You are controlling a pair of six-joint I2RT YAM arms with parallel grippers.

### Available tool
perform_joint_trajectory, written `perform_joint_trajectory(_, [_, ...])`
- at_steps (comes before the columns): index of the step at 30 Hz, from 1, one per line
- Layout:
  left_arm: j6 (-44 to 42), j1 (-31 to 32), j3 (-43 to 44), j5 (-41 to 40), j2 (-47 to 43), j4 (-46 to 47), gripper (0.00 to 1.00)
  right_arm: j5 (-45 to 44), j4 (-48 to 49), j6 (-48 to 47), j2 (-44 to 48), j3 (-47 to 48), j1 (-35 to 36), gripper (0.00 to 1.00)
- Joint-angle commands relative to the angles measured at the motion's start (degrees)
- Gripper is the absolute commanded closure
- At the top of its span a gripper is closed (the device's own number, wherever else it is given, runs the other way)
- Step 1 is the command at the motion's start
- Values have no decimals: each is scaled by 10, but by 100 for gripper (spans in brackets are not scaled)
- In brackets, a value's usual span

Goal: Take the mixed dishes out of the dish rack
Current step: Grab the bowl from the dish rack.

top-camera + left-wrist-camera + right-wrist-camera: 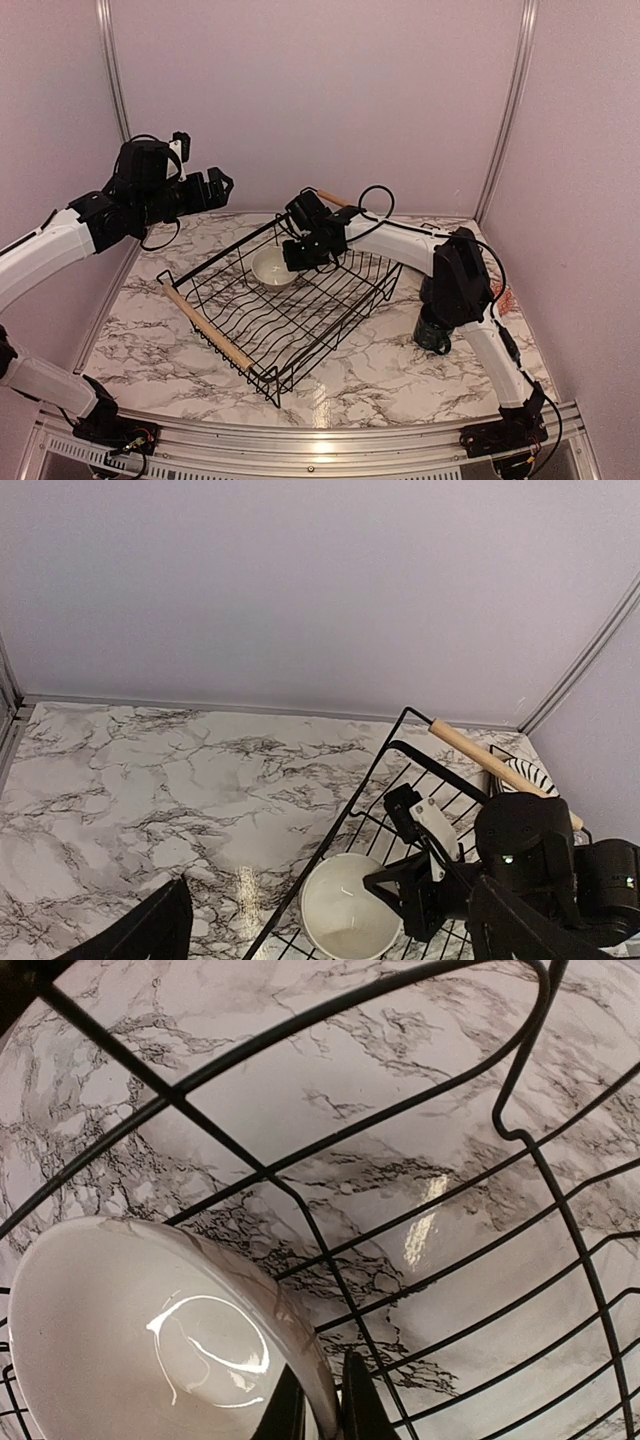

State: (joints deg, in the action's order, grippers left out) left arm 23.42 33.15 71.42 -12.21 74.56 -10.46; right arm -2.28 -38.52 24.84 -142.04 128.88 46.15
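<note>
Marbled table [150,330] under pale walls, with dish rack [300,325] set diagonally at centre. Inside, toward its far side, cream bowl [273,268], mouth up. Right gripper [298,255] in from the right, fingers pinched on the bowl's right rim; probably lift straight up. Left gripper [215,183] raised well apart, fingers spread, holding nothing.

One wire dish rack [207,326]; one white bowl [272,268]; one dark mug [432,336]; one striped plate [527,774]

Left arm [60,240] high, jaws wide apart; right arm [400,238] outstretched, jaws pinched together.
</note>
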Motion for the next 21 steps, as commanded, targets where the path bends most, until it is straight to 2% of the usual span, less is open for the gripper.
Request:
perform_joint_trajectory(1, [9, -5, -34, -32, -20, 9, 1, 5, 34, 4, 43, -5, -1, 100])
perform_joint_trajectory(14, [-11, -5, -31, -19, -84, 42, 1, 44, 46, -12, 210, -25, -25, 100])
perform_joint_trajectory(17, [-11, -5, -32, -13, -85, 39, 1, 27, 53, -27, 283, -109, -35, 100])
perform_joint_trajectory(21, [-13, -5, -35, -9, -87, 42, 1, -38, 61, -36, 428, -245, -59, 100])
